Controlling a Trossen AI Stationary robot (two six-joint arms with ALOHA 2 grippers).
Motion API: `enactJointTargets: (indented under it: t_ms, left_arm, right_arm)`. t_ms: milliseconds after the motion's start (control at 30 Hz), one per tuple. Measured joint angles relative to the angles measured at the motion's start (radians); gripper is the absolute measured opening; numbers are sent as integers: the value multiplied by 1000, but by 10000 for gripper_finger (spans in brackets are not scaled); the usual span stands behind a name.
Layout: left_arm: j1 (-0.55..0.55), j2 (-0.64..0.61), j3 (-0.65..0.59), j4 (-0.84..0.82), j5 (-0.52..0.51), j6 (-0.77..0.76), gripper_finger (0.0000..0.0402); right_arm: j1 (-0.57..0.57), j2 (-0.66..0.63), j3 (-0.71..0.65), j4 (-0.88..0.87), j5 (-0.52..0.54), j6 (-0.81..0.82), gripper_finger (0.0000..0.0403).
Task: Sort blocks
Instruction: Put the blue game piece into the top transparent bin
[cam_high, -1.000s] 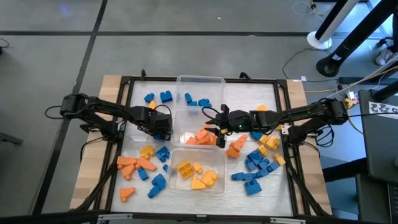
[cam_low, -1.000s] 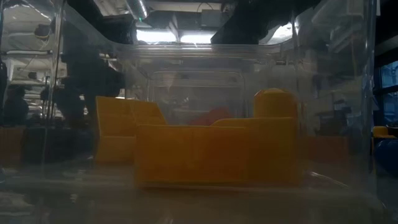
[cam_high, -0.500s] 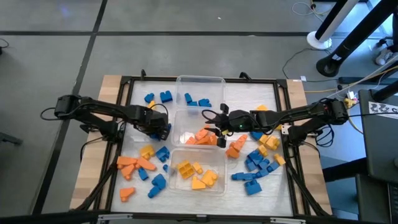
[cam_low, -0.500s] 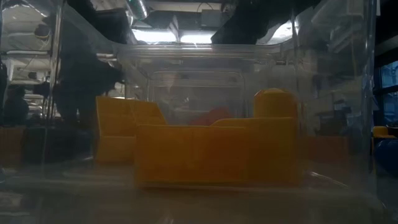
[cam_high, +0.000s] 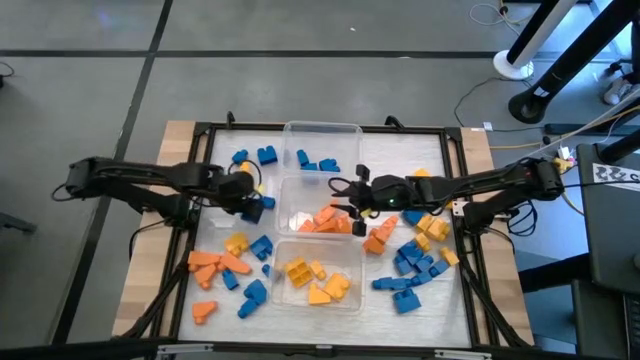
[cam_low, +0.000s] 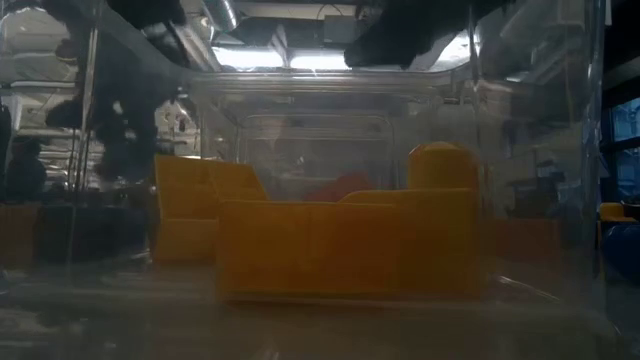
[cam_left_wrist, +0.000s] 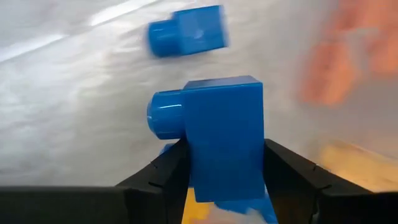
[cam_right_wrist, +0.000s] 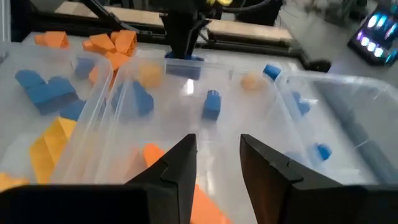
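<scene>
Carrying a blue block (cam_left_wrist: 221, 134) pinched between its fingers, the left gripper (cam_high: 250, 200) hangs left of the tubs. Next: over to the far tub (cam_high: 322, 130) w/ blues, release. Right gripper (cam_high: 347, 197) over the middle tub (cam_high: 283, 205) — fingers spread, probably empty.

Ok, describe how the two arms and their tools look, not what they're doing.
Both are slim, dark, jointed arms with black cables trailing at their bases. The left tool and right tool each end in two black, flat-faced, angular fingers. A small yellow patch is visible on each.
</scene>
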Motion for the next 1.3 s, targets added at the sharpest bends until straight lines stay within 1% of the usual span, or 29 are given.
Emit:
enactJointTargets:
  t_ms: [200,300,367,433,567,633,700,867,933,1033,1200,1233,1300]
  left_arm:
    - [0,-198,1,31,32,-27,166]
    - [0,-281,1,123,12,-49,166]
    - [0,-317,1,214,-47,-48,166]
    - [3,-336,2,319,-148,-17,166]
    - [46,-326,2,518,-333,140,166]
    - [83,-297,2,609,-392,224,166]
    - [126,-253,2,705,-411,300,166]
    - [216,-86,2,902,-406,454,166]
    - [240,-10,2,955,-382,501,166]
    - [266,92,2,1013,-310,534,166]
    - [304,206,2,1059,-147,508,167]
    - [312,221,2,1063,-113,508,167]
    - [331,245,2,1060,-52,506,167]
  right_arm:
    - [0,-80,1,3,16,-111,124]
    - [0,-130,1,3,57,-158,124]
    - [0,-164,1,1,95,-189,124]
    - [0,-199,1,-2,130,-221,124]
    - [0,-276,1,-33,175,-263,124]
    - [0,-317,1,-82,179,-264,124]
    - [0,-355,1,-118,179,-264,124]
    - [2,-430,1,-233,182,-212,124]
    - [2,-447,1,-266,199,-195,124]
    - [2,-460,1,-311,222,-174,124]
    - [2,-459,1,-363,224,-156,124]
    - [2,-459,1,-389,224,-129,124]
    - [-2,-459,1,-462,244,-12,124]
